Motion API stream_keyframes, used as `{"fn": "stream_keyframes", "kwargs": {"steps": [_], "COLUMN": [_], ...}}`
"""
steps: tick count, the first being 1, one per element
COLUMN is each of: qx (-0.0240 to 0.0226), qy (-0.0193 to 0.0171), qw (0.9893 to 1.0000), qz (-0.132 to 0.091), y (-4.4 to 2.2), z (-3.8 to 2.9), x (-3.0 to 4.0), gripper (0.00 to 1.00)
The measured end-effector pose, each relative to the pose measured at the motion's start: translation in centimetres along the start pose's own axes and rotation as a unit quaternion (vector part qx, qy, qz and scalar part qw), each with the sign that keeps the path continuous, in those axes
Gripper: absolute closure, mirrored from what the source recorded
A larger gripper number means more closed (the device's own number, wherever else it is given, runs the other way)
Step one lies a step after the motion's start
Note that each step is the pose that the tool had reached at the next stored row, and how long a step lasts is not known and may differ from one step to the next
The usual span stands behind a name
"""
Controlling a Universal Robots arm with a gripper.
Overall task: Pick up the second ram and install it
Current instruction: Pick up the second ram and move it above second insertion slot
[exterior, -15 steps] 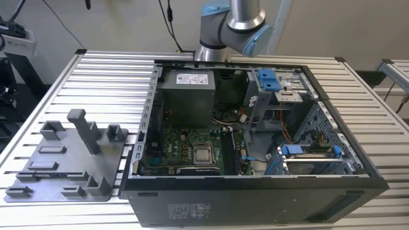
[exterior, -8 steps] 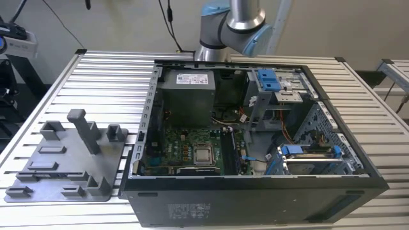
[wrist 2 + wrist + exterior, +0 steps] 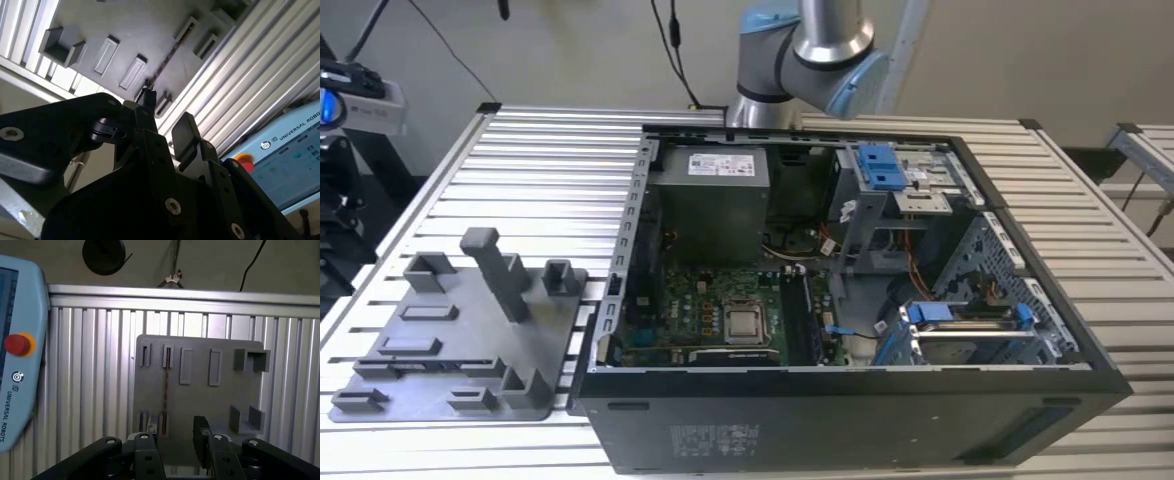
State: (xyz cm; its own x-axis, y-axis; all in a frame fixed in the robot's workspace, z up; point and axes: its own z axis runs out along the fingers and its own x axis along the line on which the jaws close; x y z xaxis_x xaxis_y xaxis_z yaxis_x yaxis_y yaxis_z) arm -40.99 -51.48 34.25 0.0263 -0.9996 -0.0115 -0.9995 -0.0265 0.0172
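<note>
The second ram (image 3: 166, 385) is a thin dark stick standing on edge in a slot of the grey holder tray (image 3: 220, 400). In the second wrist view the ram (image 3: 167, 57) is a dark line across the tray (image 3: 125, 30). My gripper (image 3: 175, 429) hangs well above the tray, open, with nothing between its black fingers (image 3: 201, 432); the ram lies in line with the gap. In the second wrist view the gripper (image 3: 167, 107) is equally open. In the exterior view the tray (image 3: 400, 350) lies left of the open computer case (image 3: 854, 420), whose motherboard (image 3: 707, 315) is exposed.
A teach pendant (image 3: 15, 355) with a red stop button lies on the ribbed aluminium table (image 3: 90, 390) beside the tray; it is also in the second wrist view (image 3: 285, 160). Upright posts (image 3: 494, 270) rise from the tray. The arm's base and shoulder stand behind the case.
</note>
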Motion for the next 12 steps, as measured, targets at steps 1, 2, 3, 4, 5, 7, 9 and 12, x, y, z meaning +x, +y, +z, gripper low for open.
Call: {"fn": "stream_keyframes", "kwargs": {"steps": [1, 2, 3, 4, 5, 7, 9, 12], "qx": [0.0001, 0.0, 0.0001, 0.0, 0.0, 0.0, 0.0001, 0.0], "qy": [0.0, 0.0, 0.0, 0.0, 0.0, 0.0, 0.0, 0.0], "qw": [1.0, 1.0, 1.0, 1.0, 1.0, 1.0, 1.0, 1.0], "qz": [0.0, 0.0, 0.0, 0.0, 0.0, 0.0, 0.0, 0.0], "y": [0.0, -0.01, -0.02, -0.02, -0.02, -0.02, -0.03, -0.02], "z": [0.12, 0.25, 0.38, 0.49, 0.61, 0.84, 1.08, 1.43], "x": [0.0, 0.01, 0.01, 0.02, 0.02, 0.02, 0.02, 0.02], "gripper": [0.58, 0.58, 0.58, 0.58, 0.58, 0.58, 0.58, 0.58]}}
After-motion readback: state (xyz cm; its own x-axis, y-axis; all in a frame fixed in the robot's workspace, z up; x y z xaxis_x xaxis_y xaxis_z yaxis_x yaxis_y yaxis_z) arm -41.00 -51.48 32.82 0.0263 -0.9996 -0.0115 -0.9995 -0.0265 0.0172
